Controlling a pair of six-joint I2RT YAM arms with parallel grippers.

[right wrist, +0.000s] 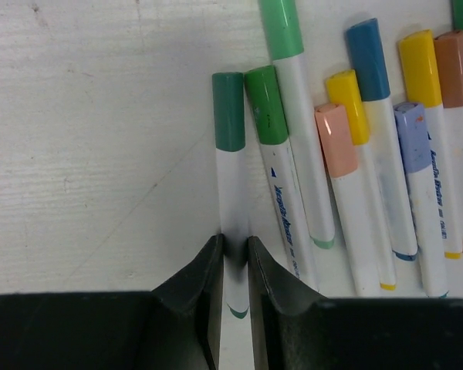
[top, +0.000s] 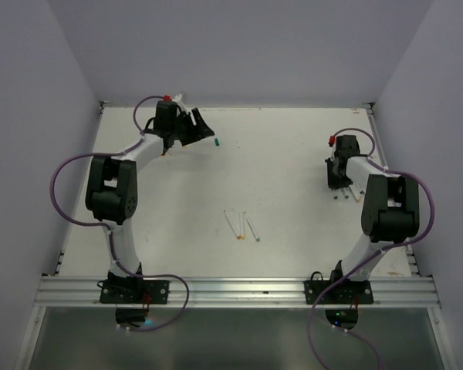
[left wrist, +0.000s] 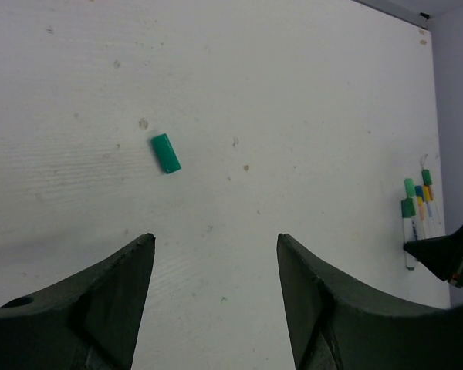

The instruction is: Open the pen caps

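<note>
My right gripper [right wrist: 235,240] is shut on the white barrel of a pen [right wrist: 232,189] that lies on the table with its dark green cap [right wrist: 229,111] on. Several capped pens [right wrist: 370,154] lie in a row just right of it, with green, yellow, orange and blue caps. In the top view this gripper [top: 340,185] is at the right side, over that row. My left gripper [left wrist: 216,237] is open and empty above the table at the far left [top: 197,129]. A loose green cap [left wrist: 165,153] lies ahead of it, and also shows in the top view [top: 216,142].
Slim white pens [top: 242,225] lie loose on the table [top: 278,154] near its middle. Walls close in the far, left and right edges. From the left wrist view the pen row [left wrist: 417,212] and the right gripper's tip [left wrist: 447,258] show far right.
</note>
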